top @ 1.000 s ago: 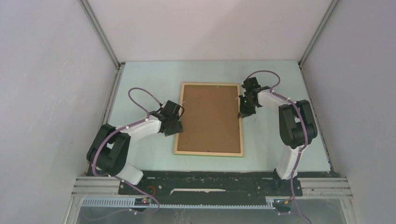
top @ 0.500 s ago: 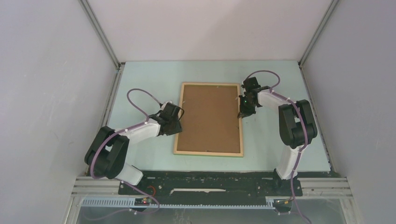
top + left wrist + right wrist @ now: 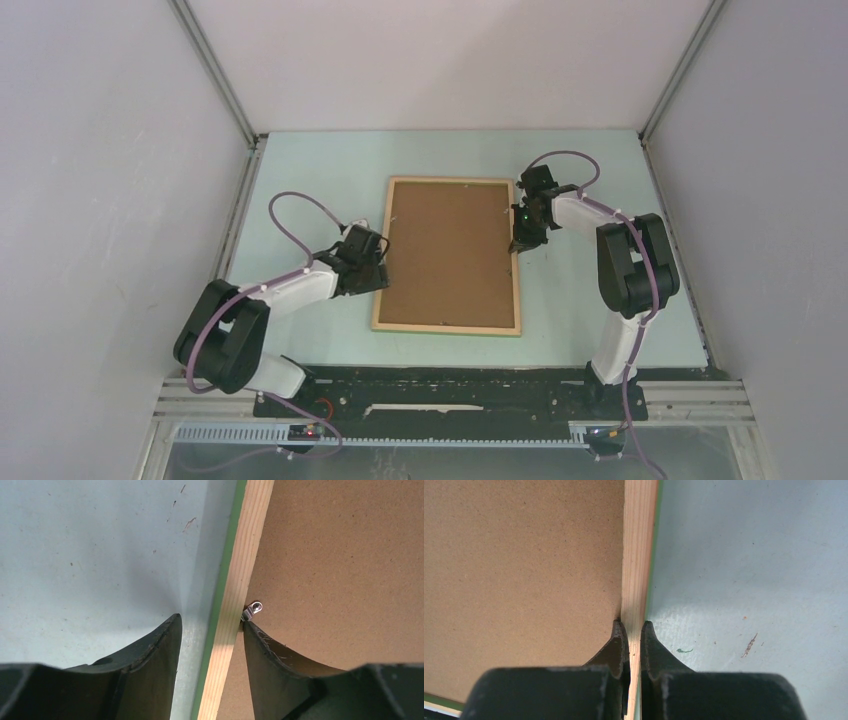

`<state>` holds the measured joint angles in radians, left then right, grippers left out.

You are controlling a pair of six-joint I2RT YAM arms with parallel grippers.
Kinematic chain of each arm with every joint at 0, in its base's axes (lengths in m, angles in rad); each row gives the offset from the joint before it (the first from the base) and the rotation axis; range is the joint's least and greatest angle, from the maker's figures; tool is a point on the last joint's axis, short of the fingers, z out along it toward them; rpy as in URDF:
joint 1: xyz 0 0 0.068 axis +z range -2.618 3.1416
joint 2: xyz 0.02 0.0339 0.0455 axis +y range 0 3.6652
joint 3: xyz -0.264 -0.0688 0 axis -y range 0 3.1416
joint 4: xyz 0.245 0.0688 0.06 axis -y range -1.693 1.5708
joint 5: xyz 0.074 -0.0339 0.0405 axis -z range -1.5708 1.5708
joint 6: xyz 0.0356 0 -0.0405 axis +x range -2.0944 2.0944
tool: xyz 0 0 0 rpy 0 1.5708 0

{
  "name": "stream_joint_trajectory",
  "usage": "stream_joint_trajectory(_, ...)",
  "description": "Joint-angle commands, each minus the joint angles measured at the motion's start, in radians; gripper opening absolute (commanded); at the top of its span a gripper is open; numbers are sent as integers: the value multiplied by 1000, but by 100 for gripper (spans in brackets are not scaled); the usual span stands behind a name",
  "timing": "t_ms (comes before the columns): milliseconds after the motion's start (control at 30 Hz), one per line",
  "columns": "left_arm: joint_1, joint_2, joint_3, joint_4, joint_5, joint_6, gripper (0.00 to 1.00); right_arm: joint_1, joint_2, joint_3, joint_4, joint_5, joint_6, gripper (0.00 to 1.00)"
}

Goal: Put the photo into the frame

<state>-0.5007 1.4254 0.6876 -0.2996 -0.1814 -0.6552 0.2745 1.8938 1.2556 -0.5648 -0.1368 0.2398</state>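
The frame [image 3: 447, 327] lies flat at the table's middle, pale wood face up, with a green edge showing underneath. A plain brown board [image 3: 450, 255] fills it. The photo is hidden. My left gripper [image 3: 378, 272] is open and straddles the left rail [image 3: 245, 555]. Its right fingertip [image 3: 248, 627] sits on the board [image 3: 340, 555] against a small metal tab [image 3: 254, 608]. My right gripper [image 3: 520, 246] is shut on the right rail [image 3: 640, 540], one finger on the board side [image 3: 524, 555] and one on the table side.
The pale blue table [image 3: 310, 180] is enclosed by grey walls on the left, back and right. A black base rail [image 3: 440, 385] runs along the near edge. Small scuff marks [image 3: 749, 645] dot the table by the right rail.
My left arm has folded back, drawing its gripper slightly nearer along the frame's left rail. The right arm and the frame have not moved.
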Motion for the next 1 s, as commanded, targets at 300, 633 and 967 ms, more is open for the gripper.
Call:
stream_joint_trajectory(300,22,94,34,0,-74,-17,44,29,53,1,-6,-47,-34,0)
stream_joint_trajectory(633,21,56,-7,-1,-128,10,41,33,51,1,-8,-48,-37,0)
stream_joint_trajectory(967,21,-43,-63,-7,-69,32,50,34,50,1,-8,-52,-37,0)
